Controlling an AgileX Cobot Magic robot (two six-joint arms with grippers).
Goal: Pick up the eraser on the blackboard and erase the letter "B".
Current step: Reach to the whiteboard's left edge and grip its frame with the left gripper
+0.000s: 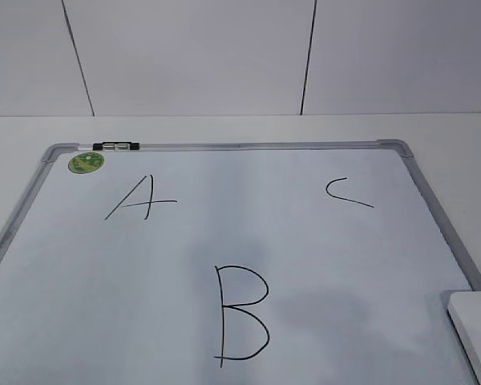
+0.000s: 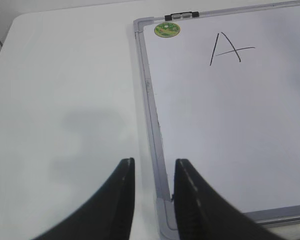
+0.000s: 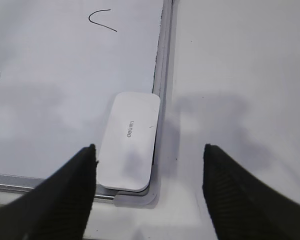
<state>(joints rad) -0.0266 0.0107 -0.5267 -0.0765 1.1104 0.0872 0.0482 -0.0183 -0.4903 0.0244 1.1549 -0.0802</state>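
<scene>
White eraser [image 3: 128, 142] — seemingly below open R gripper [image 3: 150, 172].

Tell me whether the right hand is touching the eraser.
Apart. The right wrist view shows the right hand open above the eraser, which lies untouched on the blackboard by its frame, off-centre toward the left finger.

The blackboard [image 1: 56, 321] has three hand-drawn letters: a slanted "A" [image 1: 140, 199], a small "C" [image 1: 346, 192], and the big letter "B" [image 1: 242, 314]. The eraser [image 3: 129, 141] is embossed "deli".
</scene>
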